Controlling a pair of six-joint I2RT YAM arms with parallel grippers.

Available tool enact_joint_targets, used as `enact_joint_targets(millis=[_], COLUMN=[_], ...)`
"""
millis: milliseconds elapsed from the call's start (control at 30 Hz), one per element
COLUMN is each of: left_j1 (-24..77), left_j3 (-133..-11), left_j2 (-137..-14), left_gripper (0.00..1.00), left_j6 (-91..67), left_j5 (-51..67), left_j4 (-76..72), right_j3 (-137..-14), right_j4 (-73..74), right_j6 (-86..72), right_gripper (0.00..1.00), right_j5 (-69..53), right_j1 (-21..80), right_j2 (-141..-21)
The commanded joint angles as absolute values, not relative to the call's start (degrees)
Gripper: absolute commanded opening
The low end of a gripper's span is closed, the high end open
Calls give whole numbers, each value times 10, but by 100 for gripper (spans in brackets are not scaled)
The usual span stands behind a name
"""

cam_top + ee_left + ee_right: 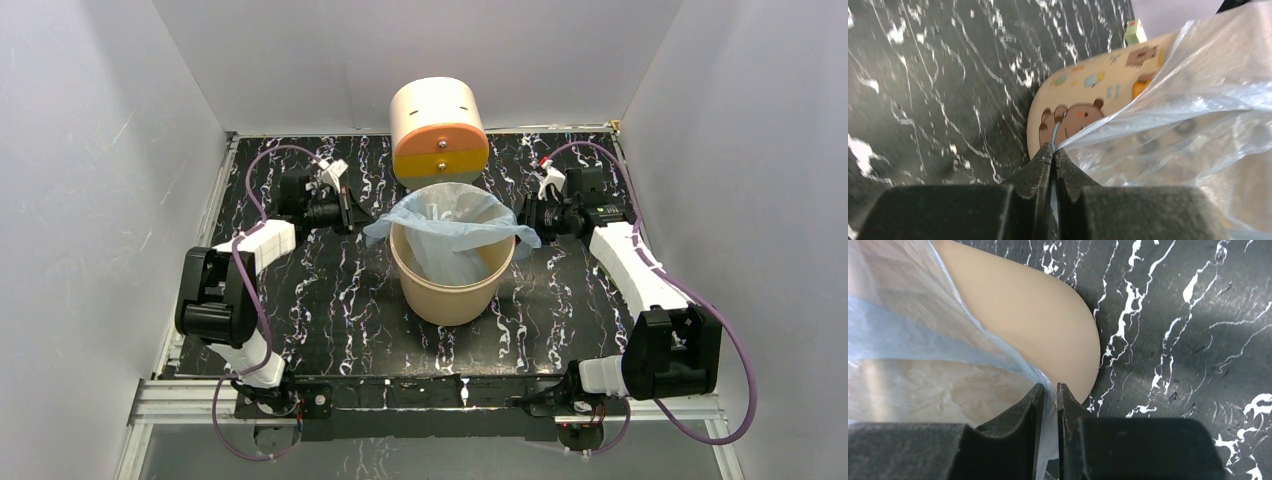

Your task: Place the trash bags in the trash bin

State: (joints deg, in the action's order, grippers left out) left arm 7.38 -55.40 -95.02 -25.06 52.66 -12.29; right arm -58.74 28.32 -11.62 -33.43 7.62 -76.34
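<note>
A silver rail (420, 395) is running along the near edge of the black, white-veined table (330, 300). At the table's middle the trash bin (450, 295) is standing upright, the trash bag (450, 235) hanging in its mouth and spilling over the rim. The left gripper (1053, 150) is pinching the bag's left edge, jaws nearly together. The right gripper (1049, 387) is clamping its right edge likewise. A cream cylinder (438, 125) is sitting at the far edge, and pale grey walls (90, 150) are enclosing three sides.

Left claw (1053, 151), right claw (1049, 388) black; cables (270, 152) purple.
</note>
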Motion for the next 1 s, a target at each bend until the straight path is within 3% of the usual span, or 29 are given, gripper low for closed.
enact_joint_targets(millis=[0, 100, 133, 233, 433, 567, 600, 667, 767, 967], left_j1=[72, 72, 72, 72, 71, 68, 66, 55, 36, 34], left_j3=[-522, -532, -539, -555, -584, -594, -593, -597, -632, -632], left_j2=[-906, -894, -891, -858, -770, -713, -698, -675, -678, -693], left_gripper=[4, 4, 8, 46, 67, 79, 87, 91, 92, 92], left_j6=[-237, -215, -196, -176, -157, -131, -125, -97, -62, -41], left_j5=[526, 519, 508, 463, 354, 241, 226, 220, 311, 646], left_j4=[-118, -81, -51, 3, 70, 118, 120, 129, 155, 139], right_j3=[-580, -586, -593, -620, -647, -664, -670, -683, -681, -653], right_j4=[279, 286, 294, 315, 294, 292, 296, 307, 317, 334], right_j6=[-115, -121, -123, -125, -133, -117, -110, -100, -84, -52], right_gripper=[25, 29, 34, 52, 75, 78, 78, 77, 77, 77], right_j5=[-312, -257, -238, -168, -38, -27, -38, -61, -124, -306], right_j1=[76, 76, 76, 76, 76, 76, 76, 76, 76, 76], right_j2=[-742, -737, -735, -718, -625, -579, -570, -552, -521, -475])
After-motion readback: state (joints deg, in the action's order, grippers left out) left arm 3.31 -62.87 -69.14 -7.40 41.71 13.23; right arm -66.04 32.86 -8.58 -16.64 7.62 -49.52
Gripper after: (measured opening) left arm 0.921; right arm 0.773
